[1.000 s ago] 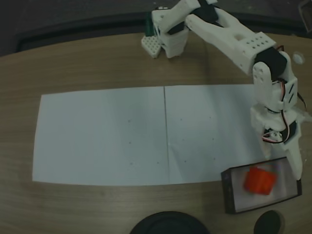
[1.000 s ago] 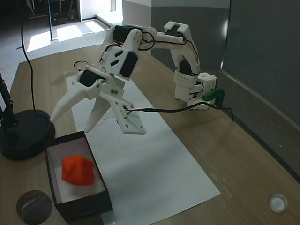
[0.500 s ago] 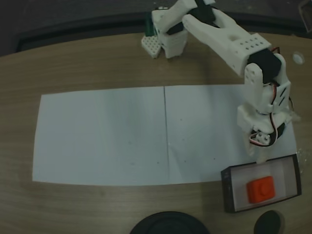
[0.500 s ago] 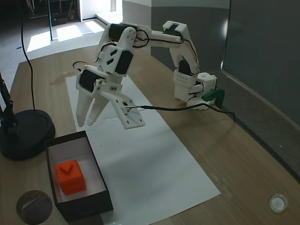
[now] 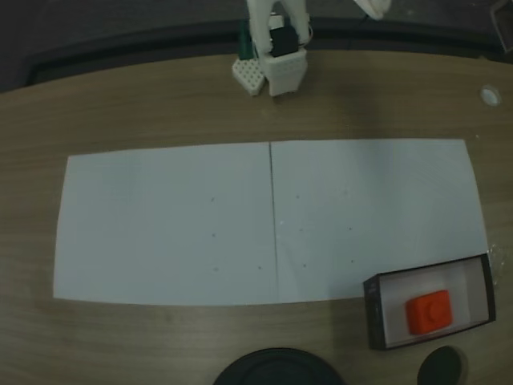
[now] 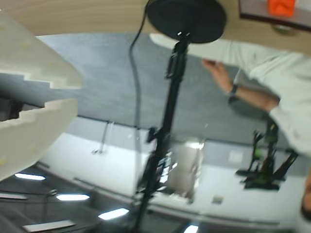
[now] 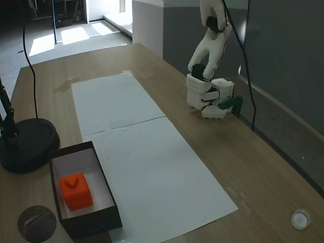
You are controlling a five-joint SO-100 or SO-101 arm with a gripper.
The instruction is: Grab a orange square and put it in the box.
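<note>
Orange square sits inside the box, marked face up | box's long axis crosses the paper's long edge on the wooden surface | raised arm beyond, white fingers slightly parted, empty

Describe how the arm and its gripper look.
The arm is white printed plastic with black servo blocks at the joints, standing on a white blocky base held by a green clamp. A thin dark cable runs down beside it. In the wrist view, the gripper shows two cream-white fingers with stepped, layered edges.
</note>
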